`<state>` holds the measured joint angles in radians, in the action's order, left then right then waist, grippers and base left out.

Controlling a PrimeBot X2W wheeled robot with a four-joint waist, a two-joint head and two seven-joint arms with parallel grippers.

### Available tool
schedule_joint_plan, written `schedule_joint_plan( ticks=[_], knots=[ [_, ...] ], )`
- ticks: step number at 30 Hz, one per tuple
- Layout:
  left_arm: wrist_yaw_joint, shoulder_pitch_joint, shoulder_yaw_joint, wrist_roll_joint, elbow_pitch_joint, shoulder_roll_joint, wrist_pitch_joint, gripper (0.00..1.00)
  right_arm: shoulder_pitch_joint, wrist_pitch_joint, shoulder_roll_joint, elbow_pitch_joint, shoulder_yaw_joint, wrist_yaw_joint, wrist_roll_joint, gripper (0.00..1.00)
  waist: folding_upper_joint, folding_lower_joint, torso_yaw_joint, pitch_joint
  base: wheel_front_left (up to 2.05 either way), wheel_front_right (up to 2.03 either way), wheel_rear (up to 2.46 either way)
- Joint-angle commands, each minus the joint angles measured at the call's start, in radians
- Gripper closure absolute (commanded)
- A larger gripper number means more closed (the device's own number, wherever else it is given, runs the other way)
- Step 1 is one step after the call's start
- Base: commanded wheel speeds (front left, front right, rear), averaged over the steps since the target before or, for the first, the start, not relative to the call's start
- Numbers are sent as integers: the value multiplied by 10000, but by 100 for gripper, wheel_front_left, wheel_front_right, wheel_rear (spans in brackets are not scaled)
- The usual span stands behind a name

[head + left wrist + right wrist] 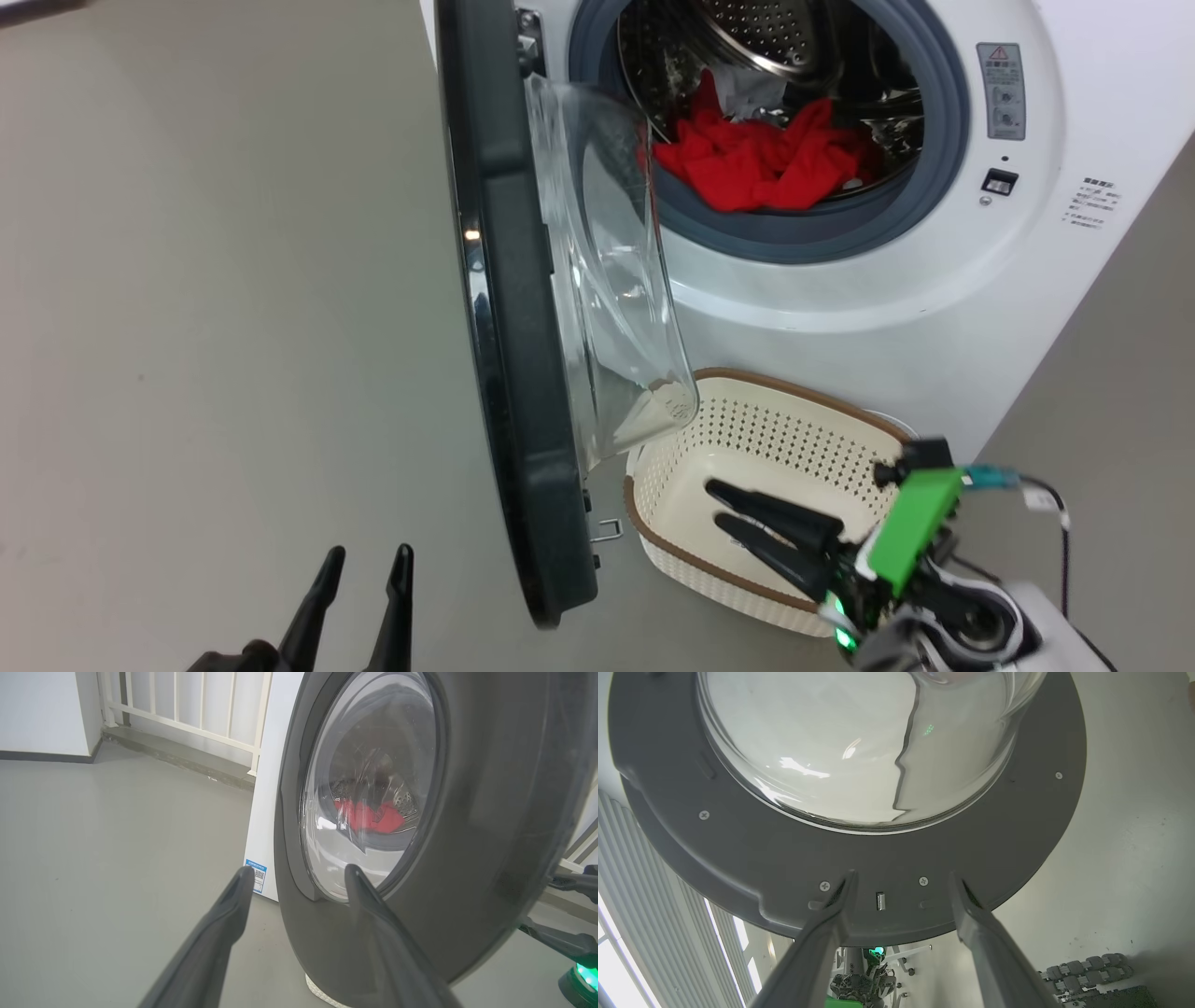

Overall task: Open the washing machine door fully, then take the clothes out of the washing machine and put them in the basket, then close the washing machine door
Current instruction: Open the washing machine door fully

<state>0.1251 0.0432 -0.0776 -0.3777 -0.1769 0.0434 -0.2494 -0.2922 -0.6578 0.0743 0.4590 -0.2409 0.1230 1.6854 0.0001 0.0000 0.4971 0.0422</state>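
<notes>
While the washing machine door (523,373) stands open at frame centre, the clothes (756,159), red, lie in the drum (766,37) at upper right. At lower right, the right gripper (714,502) hangs over the basket (775,429), jaws spread, grasping nothing. At lower left, the left gripper (370,551): jaws spread, empty.

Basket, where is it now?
Head view, lower right: the basket stands on the floor before the washing machine, right of the open door, under the right hand.
</notes>
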Motion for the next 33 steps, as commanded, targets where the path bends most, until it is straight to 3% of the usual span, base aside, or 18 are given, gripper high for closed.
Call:
schedule_joint_plan(
  ticks=[1, 8, 13, 20, 26, 33],
  knots=[
    [54, -33, 310, 136, 178, 68, -124, 0, 129, 151, 6, -301, 0, 77, -171, 0, -1, 0, -55, -55, 0, 0, 0],
    [54, 104, 362, 181, 204, 68, -124, 0, 1216, 1066, -13, -516, 640, 77, -631, 0, -1, 0, -227, -137, 0, 0, 0],
    [55, 149, 389, 190, 199, 68, -124, 0, 1634, 2714, 313, -827, 434, 77, -2191, 0, -1, 0, -342, -152, 0, 0, 0],
    [55, 154, 427, 184, 160, 68, -124, 0, 1631, 5855, 1190, -657, -1300, 77, -4724, 0, -1, 0, -468, -149, 0, 0, 0],
    [55, 143, 433, 190, 127, 68, -124, 0, 1231, 8312, 1744, 0, -2799, 77, -5699, 0, -1, 0, -509, -174, 0, 0, 0],
    [55, 151, 500, 212, 141, 68, -124, 0, 851, 9180, 2065, 502, -3265, 77, -6766, 0, -1, 0, -551, -199, 0, 0, 0]
  ],
)
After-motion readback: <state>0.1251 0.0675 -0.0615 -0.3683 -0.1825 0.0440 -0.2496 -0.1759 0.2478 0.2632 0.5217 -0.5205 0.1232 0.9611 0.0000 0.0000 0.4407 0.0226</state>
